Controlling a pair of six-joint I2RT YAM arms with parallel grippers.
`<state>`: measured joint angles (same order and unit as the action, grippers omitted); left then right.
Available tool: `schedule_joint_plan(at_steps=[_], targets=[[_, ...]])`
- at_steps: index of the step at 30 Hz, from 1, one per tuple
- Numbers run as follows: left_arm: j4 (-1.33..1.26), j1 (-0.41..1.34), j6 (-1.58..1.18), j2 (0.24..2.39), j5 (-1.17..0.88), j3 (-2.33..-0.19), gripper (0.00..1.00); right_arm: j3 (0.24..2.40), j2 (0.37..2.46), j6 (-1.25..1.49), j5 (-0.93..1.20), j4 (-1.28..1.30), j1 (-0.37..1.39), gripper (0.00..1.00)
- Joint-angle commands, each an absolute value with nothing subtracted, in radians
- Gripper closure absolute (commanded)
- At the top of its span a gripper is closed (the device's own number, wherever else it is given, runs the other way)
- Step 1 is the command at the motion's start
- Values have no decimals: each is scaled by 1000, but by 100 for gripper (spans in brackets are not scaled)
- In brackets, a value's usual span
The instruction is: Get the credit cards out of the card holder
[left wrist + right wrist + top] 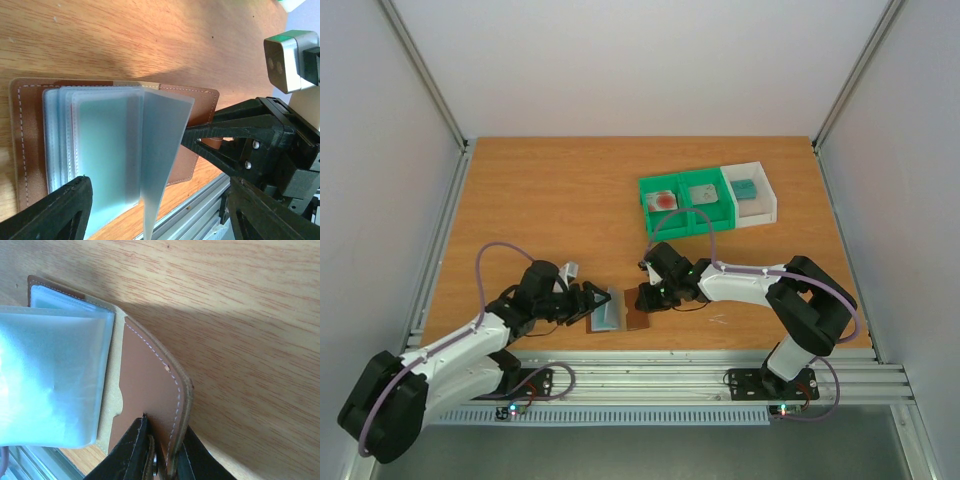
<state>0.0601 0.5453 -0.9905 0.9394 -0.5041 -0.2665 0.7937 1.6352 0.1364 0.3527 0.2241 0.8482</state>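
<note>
The card holder (612, 312) lies open at the table's (540, 200) near edge. The left end effector (588, 303) gapes wide at its left side, and the right end effector (642, 298) pinches its brown right cover. Well beyond it, the credit cards (703, 194) rest in the green tray (672, 224) and white tray (770, 200)

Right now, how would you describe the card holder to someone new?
On the wooden table, look at the near edge, between the left claw and right claw. The card holder lies open there: brown leather with pale blue clear sleeves, unlike the boxy green tray and white tray farther back.
</note>
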Motion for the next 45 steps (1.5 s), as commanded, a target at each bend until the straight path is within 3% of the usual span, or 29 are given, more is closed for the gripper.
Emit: schedule_joint_plan(at_steps=[1, 34, 45], targets=[[11, 551, -971, 961, -500, -270, 25, 790, 1631, 125, 356, 209, 856, 86], [-25, 551, -953, 1020, -497, -268, 25, 790, 1630, 125, 353, 215, 856, 86], [41, 551, -912, 1055, -477, -300, 16, 791, 1618, 135, 340, 216, 856, 84]])
